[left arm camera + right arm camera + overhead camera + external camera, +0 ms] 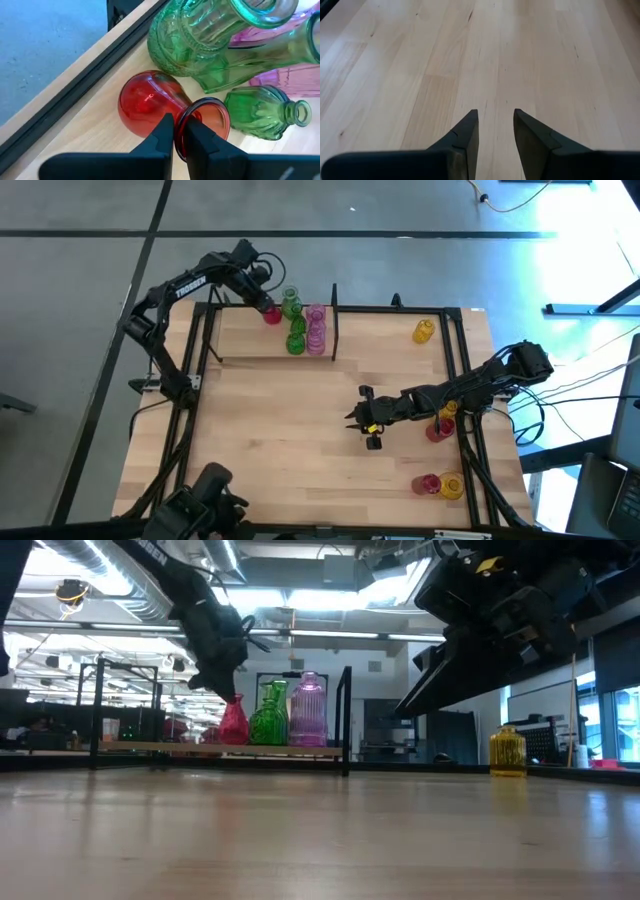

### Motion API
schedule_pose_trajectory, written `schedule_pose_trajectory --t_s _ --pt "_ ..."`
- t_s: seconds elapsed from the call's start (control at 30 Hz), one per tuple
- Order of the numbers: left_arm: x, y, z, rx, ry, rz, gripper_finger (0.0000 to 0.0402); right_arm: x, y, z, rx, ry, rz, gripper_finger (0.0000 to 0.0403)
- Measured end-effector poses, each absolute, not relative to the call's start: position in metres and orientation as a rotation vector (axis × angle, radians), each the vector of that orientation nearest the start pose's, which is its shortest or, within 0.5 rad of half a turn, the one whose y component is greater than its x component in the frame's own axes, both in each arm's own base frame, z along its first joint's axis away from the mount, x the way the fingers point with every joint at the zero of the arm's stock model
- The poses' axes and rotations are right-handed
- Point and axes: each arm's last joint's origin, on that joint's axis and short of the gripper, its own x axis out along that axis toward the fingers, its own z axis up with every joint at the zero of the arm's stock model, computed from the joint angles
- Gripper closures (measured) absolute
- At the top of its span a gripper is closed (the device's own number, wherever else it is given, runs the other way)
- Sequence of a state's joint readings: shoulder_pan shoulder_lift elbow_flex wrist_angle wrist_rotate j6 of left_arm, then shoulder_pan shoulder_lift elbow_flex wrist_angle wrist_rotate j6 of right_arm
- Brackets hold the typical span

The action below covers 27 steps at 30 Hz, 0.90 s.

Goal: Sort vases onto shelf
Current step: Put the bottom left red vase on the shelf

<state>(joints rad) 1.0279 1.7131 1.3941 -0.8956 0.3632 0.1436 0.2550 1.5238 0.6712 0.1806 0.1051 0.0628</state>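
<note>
The shelf point(250, 340) at the far left of the worktop point(300, 450) receives a red vase point(150, 102) from the left jaws point(180, 132).

Largest first: the shelf carries green vases point(293, 315) and pink vases point(316, 328) near its black divider point(334, 320); the red vase is just beside them, its long axis upright, and the left jaws are closed on its rim. The right jaws point(495, 125) hover, a little apart and empty, above bare worktop, left of the loose yellow vase point(424, 331). The left wrist view shows the rim grip; the low view shows the vase upright.
</note>
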Motion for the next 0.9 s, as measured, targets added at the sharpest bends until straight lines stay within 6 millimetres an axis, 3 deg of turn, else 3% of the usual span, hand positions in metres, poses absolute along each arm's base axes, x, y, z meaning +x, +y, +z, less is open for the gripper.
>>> schedule_pose_trajectory --t_s 0.3,0.63,0.9 --pt "0.1856 0.2874 0.2555 -0.678 0.987 0.541 0.0382 0.2810 0.0701 0.1621 -0.060 0.666 0.123 0.0295" --pt "0.1864 0.2892 0.2529 -0.665 0.994 0.572 0.0314 0.2810 0.0701 0.1621 -0.069 0.665 0.127 0.0295" --pt "0.1863 0.2896 0.2532 -0.663 0.991 0.573 0.0307 0.2810 0.0701 0.1621 -0.074 0.664 0.128 0.0295"
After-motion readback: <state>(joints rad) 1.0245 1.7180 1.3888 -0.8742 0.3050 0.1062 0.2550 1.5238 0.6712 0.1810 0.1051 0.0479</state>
